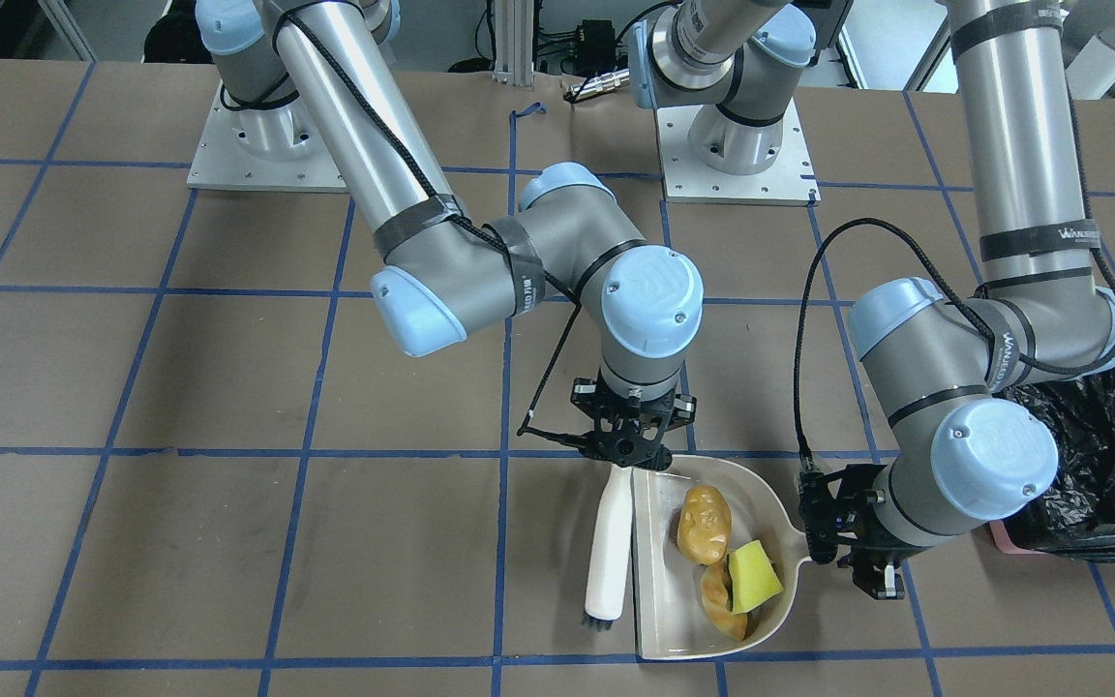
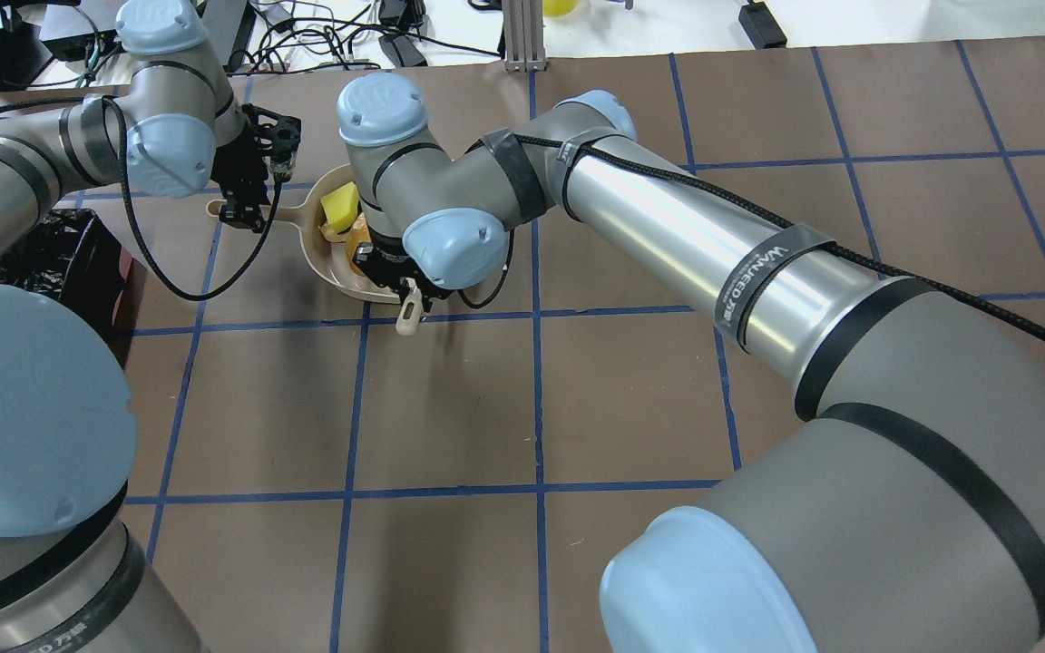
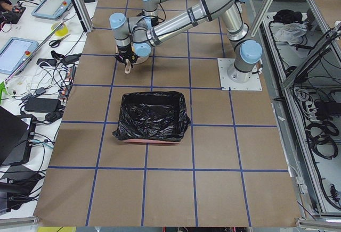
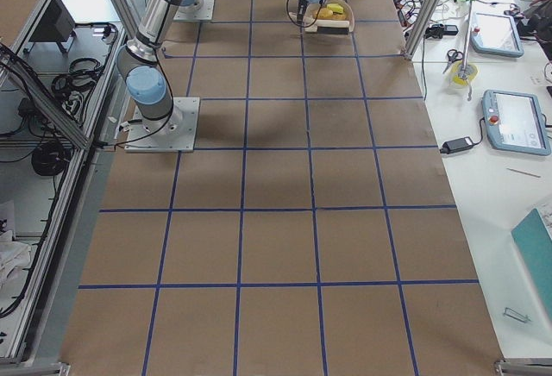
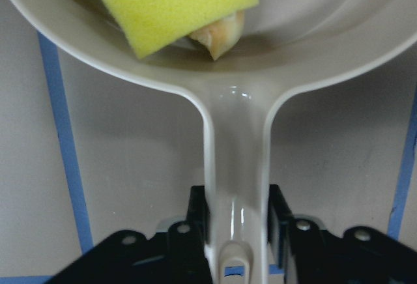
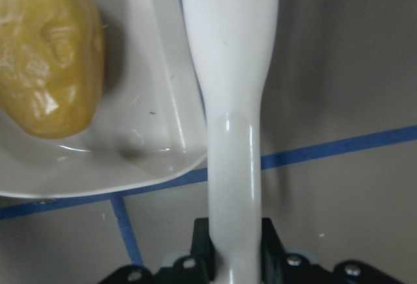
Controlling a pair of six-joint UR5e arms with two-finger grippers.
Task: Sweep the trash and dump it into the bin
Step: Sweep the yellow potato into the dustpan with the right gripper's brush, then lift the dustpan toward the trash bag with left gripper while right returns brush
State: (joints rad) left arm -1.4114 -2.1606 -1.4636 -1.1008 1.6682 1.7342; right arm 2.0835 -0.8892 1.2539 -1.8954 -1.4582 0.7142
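Brown paper table (image 1: 132, 387) gridded with blue tape (image 1: 306, 451); a white bench (image 3: 32, 46) with tablets and cables runs along the side opposite the robot. Trash, namely potato lump (image 1: 703, 523), yellow wedge (image 1: 753, 573) and bread piece (image 1: 720, 608), sits in the beige dustpan (image 1: 656, 590). The left gripper (image 5: 236, 222) clamps its handle and the right gripper (image 6: 234, 238) clamps the white brush (image 1: 609, 547) just beside the pan. Black-bagged bin (image 3: 152, 116) stands apart on the robot's left.

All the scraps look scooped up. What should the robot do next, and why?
Probably raise the dustpan level with the left claw, shut on its handle: the potato-shaped lump, yellow wedge and bread piece all lie inside, and the bin stands nearby.
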